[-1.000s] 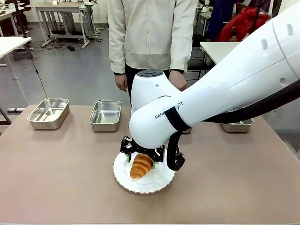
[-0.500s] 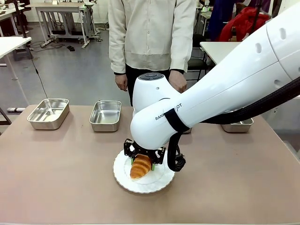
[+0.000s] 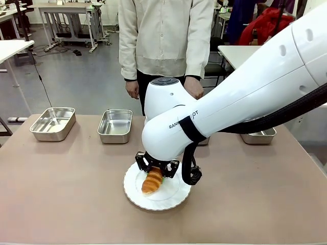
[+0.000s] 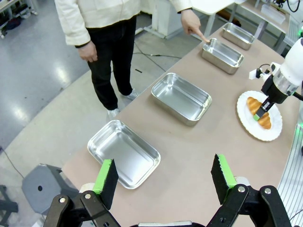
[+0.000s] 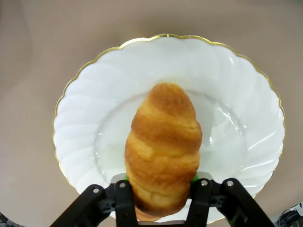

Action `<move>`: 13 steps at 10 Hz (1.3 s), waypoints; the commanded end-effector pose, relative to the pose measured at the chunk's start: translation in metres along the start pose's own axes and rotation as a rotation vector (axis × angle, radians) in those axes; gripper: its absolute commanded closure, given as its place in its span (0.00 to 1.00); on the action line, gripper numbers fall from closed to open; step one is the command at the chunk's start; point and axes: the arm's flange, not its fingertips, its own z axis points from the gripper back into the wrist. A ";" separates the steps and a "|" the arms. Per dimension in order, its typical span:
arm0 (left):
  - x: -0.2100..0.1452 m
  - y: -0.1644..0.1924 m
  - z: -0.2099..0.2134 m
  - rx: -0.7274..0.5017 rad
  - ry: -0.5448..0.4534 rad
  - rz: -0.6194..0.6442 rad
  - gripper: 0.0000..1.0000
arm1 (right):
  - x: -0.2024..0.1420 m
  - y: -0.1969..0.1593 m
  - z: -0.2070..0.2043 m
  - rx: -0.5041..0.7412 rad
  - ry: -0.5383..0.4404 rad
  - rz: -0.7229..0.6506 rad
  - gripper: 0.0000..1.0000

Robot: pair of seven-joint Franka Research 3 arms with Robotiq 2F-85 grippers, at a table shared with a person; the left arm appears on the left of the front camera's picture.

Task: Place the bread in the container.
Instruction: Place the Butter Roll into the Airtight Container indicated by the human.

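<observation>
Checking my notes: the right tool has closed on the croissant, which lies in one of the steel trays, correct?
Not quite. The right tool has closed on the croissant, but it lies on the white scalloped plate, not a steel tray; the right wrist view shows this.

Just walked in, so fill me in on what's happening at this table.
The robot's right hand has closed on a croissant lying on a white plate. Its left hand hangs open above the table's end. A person's hand points at one of the steel trays.
</observation>
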 end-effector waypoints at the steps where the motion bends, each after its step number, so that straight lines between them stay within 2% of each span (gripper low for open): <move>1: -0.001 -0.002 0.001 -0.003 -0.005 -0.013 0.00 | -0.001 -0.002 -0.003 -0.007 0.002 0.002 0.67; 2: -0.001 -0.002 0.001 -0.003 -0.005 -0.013 0.00 | -0.001 -0.002 -0.003 -0.007 0.002 0.002 0.67; 3: -0.001 -0.002 0.001 -0.003 -0.005 -0.013 0.00 | 0.000 0.000 0.000 0.001 0.000 0.000 0.58; 4: -0.001 -0.002 0.001 -0.003 -0.005 -0.013 0.00 | 0.010 -0.003 0.019 0.013 -0.032 -0.002 0.66; 6: -0.001 -0.002 0.001 -0.003 -0.005 -0.013 0.00 | 0.032 -0.010 0.062 0.017 -0.045 0.026 0.66; 10: -0.001 -0.002 0.001 -0.003 -0.005 -0.013 0.00 | 0.111 -0.036 0.141 -0.037 -0.026 0.265 0.66; 13: -0.001 -0.002 0.001 -0.003 -0.005 -0.013 0.00 | 0.176 -0.068 0.154 -0.063 -0.020 0.425 0.66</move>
